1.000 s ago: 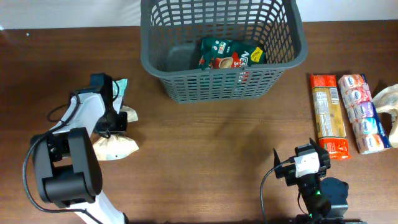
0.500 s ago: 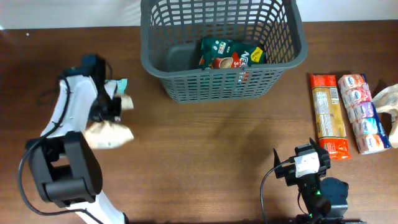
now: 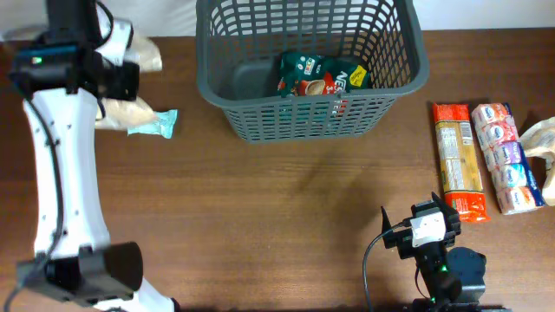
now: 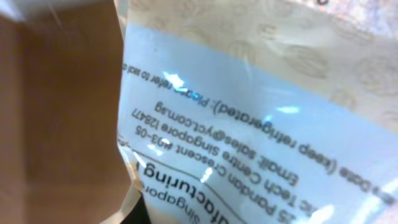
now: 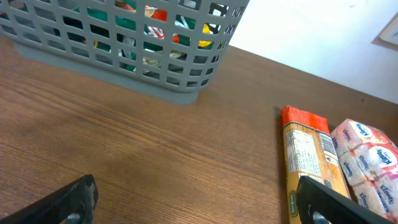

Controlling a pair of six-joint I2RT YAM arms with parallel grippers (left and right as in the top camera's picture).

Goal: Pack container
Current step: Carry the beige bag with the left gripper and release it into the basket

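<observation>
Overhead, the left gripper (image 3: 120, 87) appears clenched on a snack pack (image 3: 130, 114), its jaws hidden; the container (image 3: 312, 121) stands well off to their right; a loose pinch could drop the glossy pack short of the rim; the right gripper (image 5: 199, 202) rests released, the container ahead of its jaws.

A brown wooden table (image 3: 286, 208) fills nearly the whole overhead view. Its grain runs left to right, and the top is matt with a faint, even sheen. Beyond the table's far edge lies a plain white surface (image 3: 486, 13); whether it is wall or floor cannot be told. Past the table's far left corner, brighter streaks of light cross that white. In the right wrist view, beyond the table's far right, a pale grey-edged shape (image 5: 389, 30) is cut off by the frame.
</observation>
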